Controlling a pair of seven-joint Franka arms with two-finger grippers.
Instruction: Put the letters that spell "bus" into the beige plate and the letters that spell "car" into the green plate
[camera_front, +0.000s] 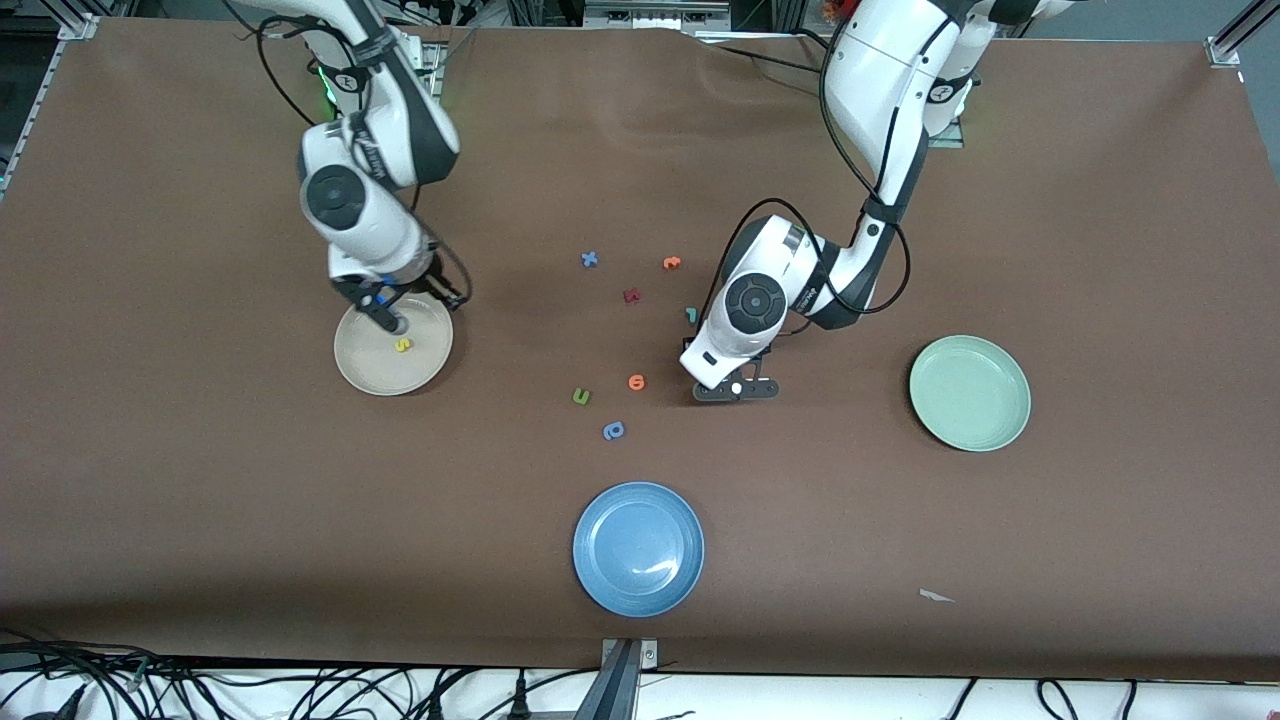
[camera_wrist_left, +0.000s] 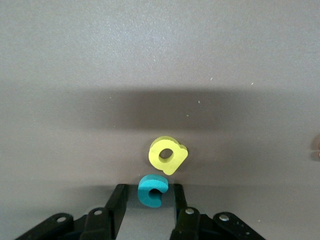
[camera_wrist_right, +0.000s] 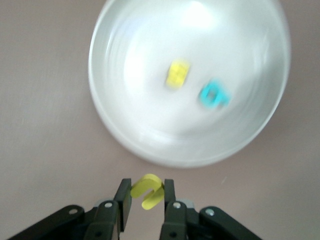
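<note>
My right gripper (camera_wrist_right: 145, 197) hangs over the beige plate (camera_front: 352, 368), jaws pinching a yellow u (camera_wrist_right: 148, 190); a yellow s (camera_wrist_right: 178, 74) and teal b (camera_wrist_right: 215, 94) lie flat inside. My left gripper (camera_wrist_left: 148, 206), low over the worktop, has jaws spread around a flat teal c (camera_wrist_left: 152, 190), a yellow a (camera_wrist_left: 168, 154) just beside.

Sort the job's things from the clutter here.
Job: beige plate, green plate, yellow s, teal b, yellow u, teal c, yellow a, teal r.
Clutter: blue plate, blue x, green u, blue round letter, orange round letter, orange letter, red letter.
</note>
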